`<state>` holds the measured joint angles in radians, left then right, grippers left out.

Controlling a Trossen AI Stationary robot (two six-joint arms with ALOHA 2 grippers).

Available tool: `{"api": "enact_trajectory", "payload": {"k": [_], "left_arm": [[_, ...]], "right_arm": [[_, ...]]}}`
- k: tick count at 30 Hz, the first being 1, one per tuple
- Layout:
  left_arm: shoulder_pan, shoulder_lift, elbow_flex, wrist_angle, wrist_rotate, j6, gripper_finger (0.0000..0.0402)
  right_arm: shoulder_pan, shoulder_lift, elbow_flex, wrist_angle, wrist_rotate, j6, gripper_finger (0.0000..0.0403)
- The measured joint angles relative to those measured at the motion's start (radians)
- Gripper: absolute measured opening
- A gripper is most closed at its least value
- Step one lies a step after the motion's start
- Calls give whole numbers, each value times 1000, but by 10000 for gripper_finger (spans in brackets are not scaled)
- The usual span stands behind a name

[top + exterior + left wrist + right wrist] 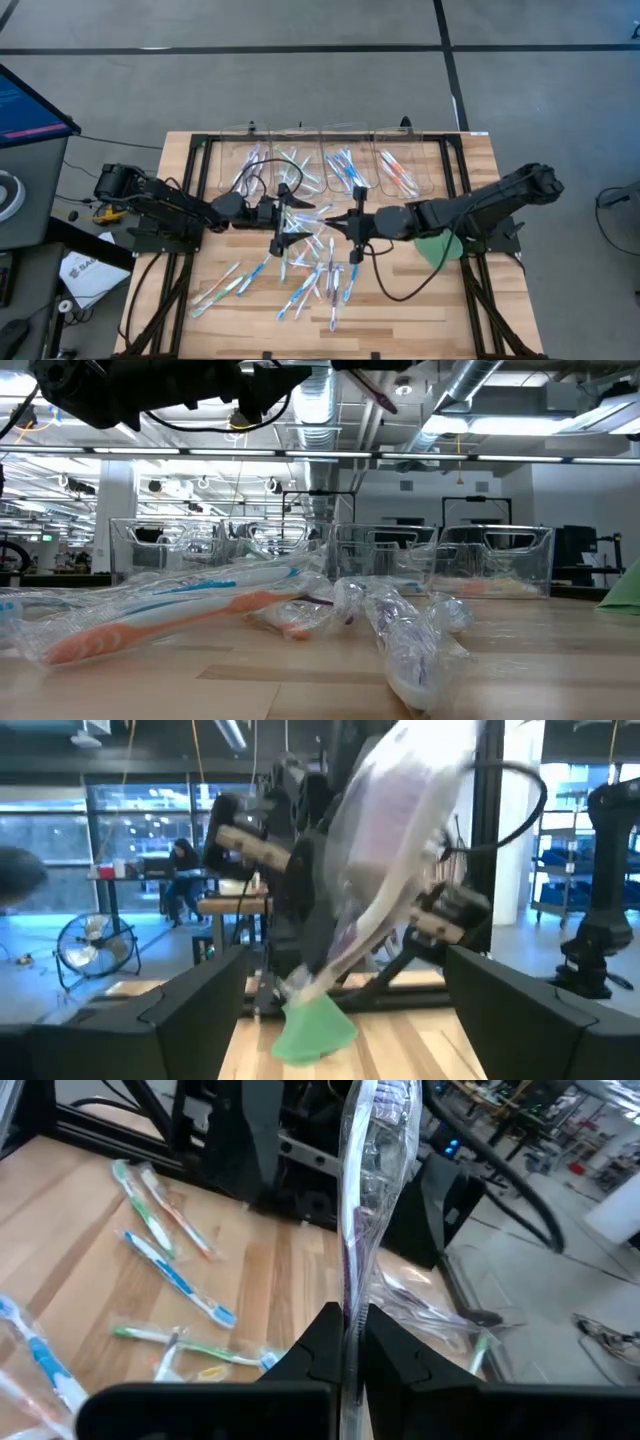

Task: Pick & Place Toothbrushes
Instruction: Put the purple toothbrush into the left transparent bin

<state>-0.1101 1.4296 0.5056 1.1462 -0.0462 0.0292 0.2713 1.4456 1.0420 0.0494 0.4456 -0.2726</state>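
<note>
My right gripper [347,220] [352,1320] is over the table's middle, shut on a purple-accented toothbrush in a clear wrapper [318,213] [372,1170]. My left gripper [284,216] [345,960] faces it from the left, open wide. Its fingers stand on either side of the toothbrush's free end [400,840] without touching it. Several more wrapped toothbrushes [300,280] [170,1270] lie flat on the wooden table below, with an orange one [170,615] and a purple one [410,645] near the low camera. My right gripper pinches the wrapped toothbrush between its two fingers at one end [351,1295]. It comes level from the table's right side. The toothbrush is lifted clear of the table and sticks out beyond the fingertips toward my left gripper, tilted in the left wrist view.
Several clear bins [300,165] [490,560] stand in a row along the table's far edge, with toothbrushes inside. A flat green disc [440,248] [312,1030] lies under my right arm. Black frame bars [195,190] run along both table sides. A person [183,870] sits far behind.
</note>
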Motion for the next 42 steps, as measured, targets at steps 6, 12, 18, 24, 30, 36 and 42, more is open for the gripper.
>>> {"api": "enact_trajectory", "payload": {"k": [6, 12, 18, 24, 30, 36, 42], "left_arm": [[11, 0, 0, 61, -34, 0, 324], [48, 0, 0, 60, -36, -8, 319], [50, 0, 0, 53, -36, -8, 302], [50, 0, 0, 48, -36, -8, 296], [50, 0, 0, 46, -44, 48, 296], [50, 0, 0, 40, -67, 55, 290], [50, 0, 0, 39, -104, 128, 219]], "right_arm": [[-31, 34, -2, 12, -38, -13, 10], [-39, 102, 0, 68, -31, -58, 10], [-39, 113, 0, 117, 70, -90, 10], [-37, 105, 0, 141, 104, -122, 10], [-31, 105, 0, 150, 105, -148, 10], [-28, 105, 0, 170, 105, -183, 10], [-34, 106, 0, 169, 106, -209, 14]]}}
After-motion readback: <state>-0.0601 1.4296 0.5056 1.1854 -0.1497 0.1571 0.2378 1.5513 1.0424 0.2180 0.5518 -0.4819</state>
